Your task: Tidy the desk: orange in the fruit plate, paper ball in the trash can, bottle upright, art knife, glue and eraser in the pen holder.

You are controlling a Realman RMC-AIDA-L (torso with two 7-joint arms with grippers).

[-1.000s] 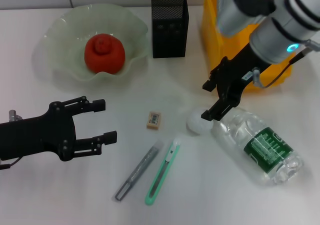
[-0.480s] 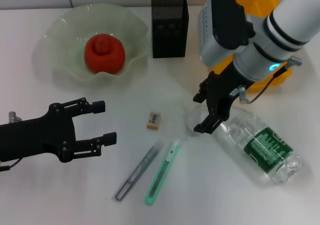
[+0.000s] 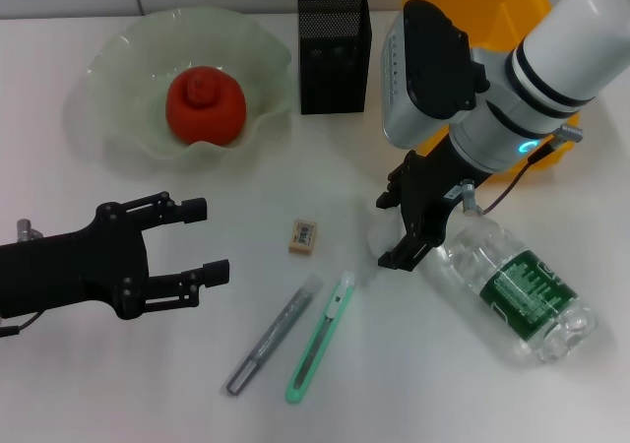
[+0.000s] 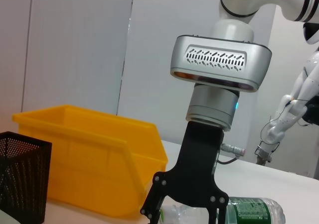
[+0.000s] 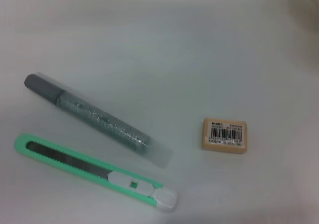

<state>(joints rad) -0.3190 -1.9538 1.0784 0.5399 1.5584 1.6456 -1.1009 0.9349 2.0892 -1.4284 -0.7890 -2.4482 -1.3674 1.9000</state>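
A crumpled white paper ball (image 3: 379,238) is lying on the white desk (image 3: 413,384), just beside the cap end of a clear plastic water bottle (image 3: 507,290) that is resting on its side with its green label facing up. The right hand (image 3: 392,231) is hovering directly over the paper ball, its black fingers (image 3: 406,254) spread apart on either side and gripping nothing. Behind that arm a yellow bin (image 3: 487,10) is sitting at the desk's far edge, with a black mesh pen holder (image 3: 334,51) standing upright beside it.

Nearer the desk's centre, a tan eraser (image 3: 303,235) with a barcode label is lying flat, apart from a grey glue stick (image 3: 273,335) and a green art knife (image 3: 322,337) that are lying side by side. In the right wrist view the eraser (image 5: 225,135), glue stick (image 5: 97,118) and art knife (image 5: 94,171) are all showing.

A red-orange orange (image 3: 205,105) is already sitting in the pale green fruit plate (image 3: 128,59) at the far left. The left hand (image 3: 202,238) is hanging open and empty over the desk's near left.
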